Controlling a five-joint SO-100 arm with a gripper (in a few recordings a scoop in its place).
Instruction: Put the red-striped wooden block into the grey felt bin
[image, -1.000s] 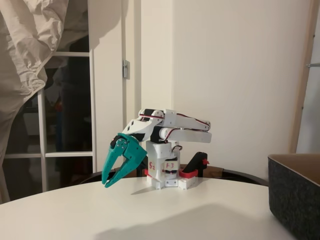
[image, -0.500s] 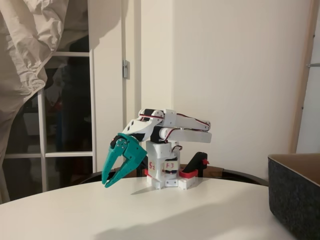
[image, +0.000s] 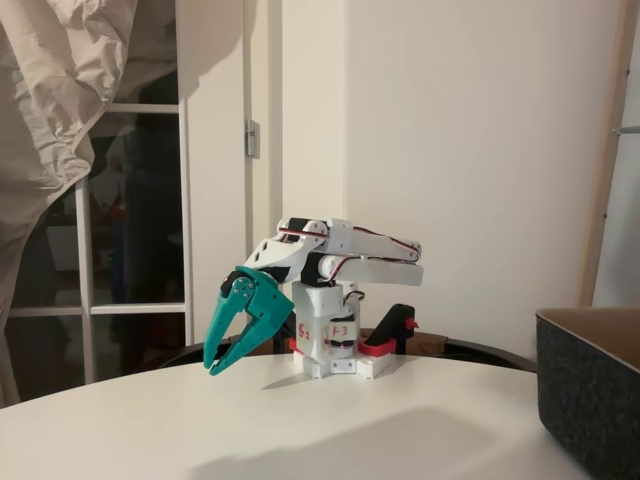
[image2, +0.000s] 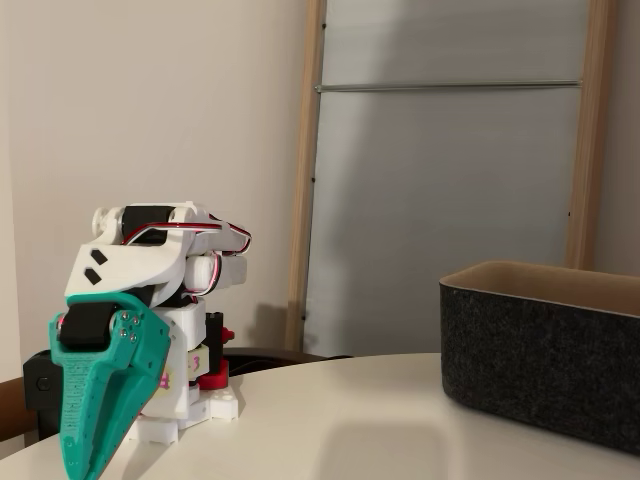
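Hand (image: 213, 366) shut and empty, tips hanging well above the tabletop (image: 330, 420), close in front of the arm base (image: 335, 350). Bin (image2: 545, 350) sits well apart from the base. Can't locate the block. Risk: a blind reach closes on nothing or bumps the bin wall.

A home room — glazed door (image: 150, 230) with draped sheet (image: 60, 90), round white table (image: 300, 420).

Arm (image: 345, 250): white printed links, black servos, red-and-black cables on top. Gripper (image: 222, 358): teal, tapered fingers (image2: 95, 420), small screws. Base (image: 335, 345): white, handwritten red markings, red clamps (image: 378, 347).
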